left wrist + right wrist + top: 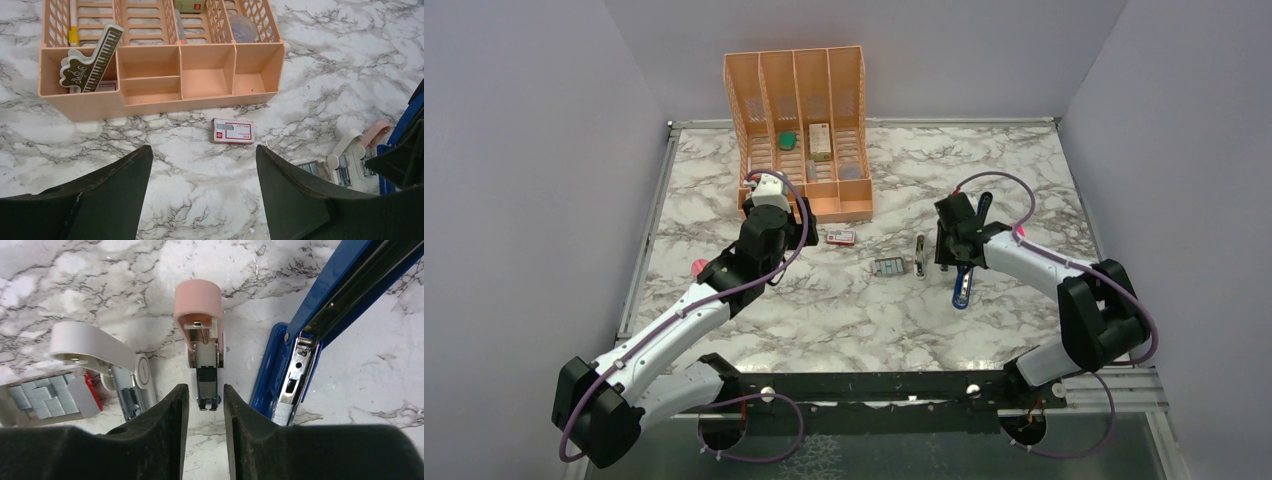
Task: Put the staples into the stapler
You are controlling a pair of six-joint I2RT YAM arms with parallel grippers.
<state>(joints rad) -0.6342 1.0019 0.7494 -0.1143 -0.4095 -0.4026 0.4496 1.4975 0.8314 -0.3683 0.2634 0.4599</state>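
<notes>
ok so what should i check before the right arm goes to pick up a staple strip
1. Blue stapler open, channel showing: ok
2. Staples uncovered and reachable: ok
3. Right gripper empty: ok, jaws slightly apart
4. Right gripper lined up on the staples: not ok, it faces the small pink stapler
5. Left gripper out of the way: ok, open, holding nothing

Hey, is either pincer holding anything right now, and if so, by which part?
Left pincer: open, nothing held. Right pincer: its jaws flank the small pink stapler's metal tail with a sliver of gap; a grip cannot be told.
</notes>
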